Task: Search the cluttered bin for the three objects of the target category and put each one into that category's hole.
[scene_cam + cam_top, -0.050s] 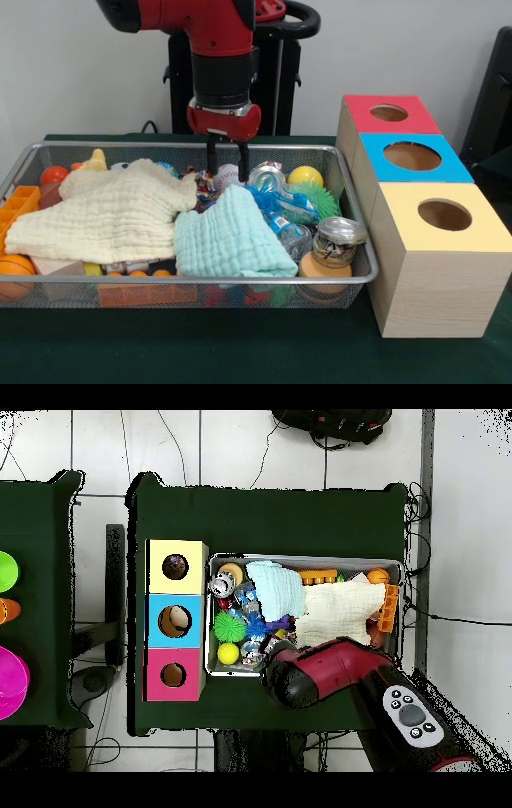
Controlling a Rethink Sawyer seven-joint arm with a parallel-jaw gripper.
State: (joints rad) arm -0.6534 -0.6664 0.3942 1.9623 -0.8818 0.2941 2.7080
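— Where is the pincer (227, 160) seen, and how is it set?

— It is hung over the far side of the wire bin (352, 278), under the red arm (210, 24). Its two dark fingers (242, 162) are spread almost fully and pointed straight down, and nothing is pinched between them. A white ball with red seams (227, 175) is seen just behind and below the tips; contact cannot be told.

— What is found around it?

— A crushed can (267, 175) is placed just right of that ball, then a yellow ball (305, 176), with a green spiky ball (314, 198) in front of it. A blue crinkled wrapper (280, 210) is laid between the can and a small glass jar (338, 240) with a metal lid, which is stood on an orange lid or tub near the bin's right front corner. A pale green cloth (228, 238) is spread in the middle, and a cream cloth (112, 212) is draped over the left half. Orange balls (14, 272) and an orange tray (18, 205) are seen at the left end.

— And the holes?

— Three wooden boxes are lined up on the green worktop (240, 352), touching the bin's right side: a red-topped box (389, 114) farthest, a blue-topped box (413, 157) in the middle, a yellow-topped box (443, 216) nearest. From above, something pale is seen inside the blue hole (175, 621).

— Which things belong to the target category?

— That cannot be told.
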